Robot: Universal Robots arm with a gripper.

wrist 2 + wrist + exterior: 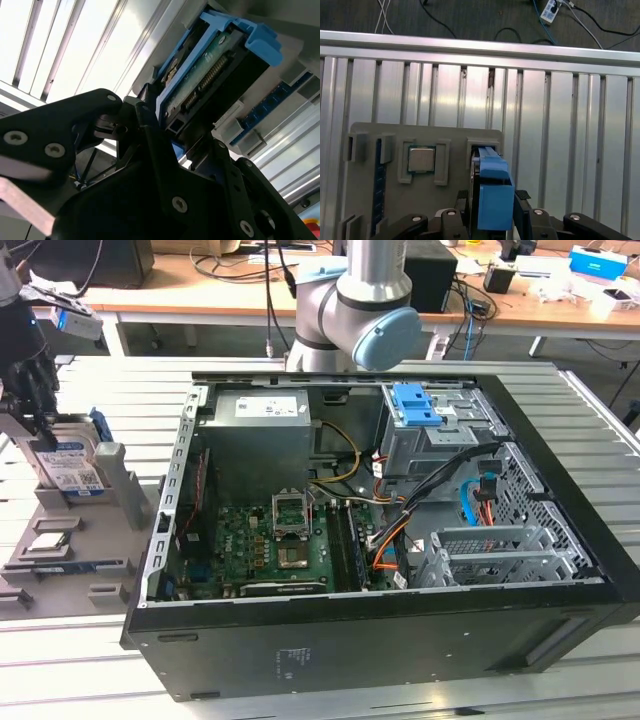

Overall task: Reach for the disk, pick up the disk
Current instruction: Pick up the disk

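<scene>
The black end effector (43, 428) has reached the rectangular silver metal disk (75, 470), upright in its grey plastic holder (112, 490) on the slatted desk (70, 650), fingers still open around it, lift still undone.

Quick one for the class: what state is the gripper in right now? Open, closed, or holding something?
Gripper: partly open, with its fingers around the disk's two sides.
</scene>
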